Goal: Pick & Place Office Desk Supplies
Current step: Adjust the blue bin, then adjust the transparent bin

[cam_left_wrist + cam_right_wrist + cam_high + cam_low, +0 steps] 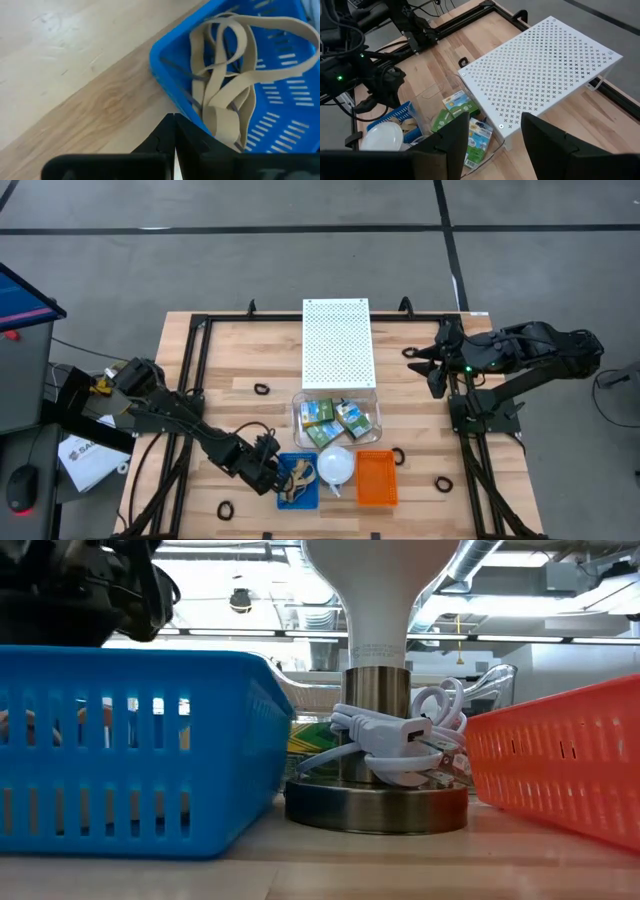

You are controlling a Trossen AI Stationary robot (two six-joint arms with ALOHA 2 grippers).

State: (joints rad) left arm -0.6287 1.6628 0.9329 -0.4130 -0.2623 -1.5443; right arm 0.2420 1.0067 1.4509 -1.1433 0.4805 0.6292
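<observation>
Left end effector at the blue basket; right arm waiting.

Left end effector (268, 470), fingers clenched and empty, sits beside the blue basket (309, 498) holding the rubber bands (225, 95); right end effector (428, 363) hangs released (well apart). Risk: clenched fingers could nudge the basket across the table (230, 360).

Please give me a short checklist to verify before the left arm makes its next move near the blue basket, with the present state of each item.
1. Left gripper is empty: ok; its fingers are shut together with nothing between them, beside the blue basket.
2. Rubber bands are inside the blue basket: ok.
3. Crayon boxes are in the clear container: ok.
4. Black rings, such as the one on the wood near the left arm, are collected: not ok; several lie loose on the table.
5. Right gripper is out of the way: ok; it is open, raised at the table's right side.
6. Orange basket contents: none.
</observation>
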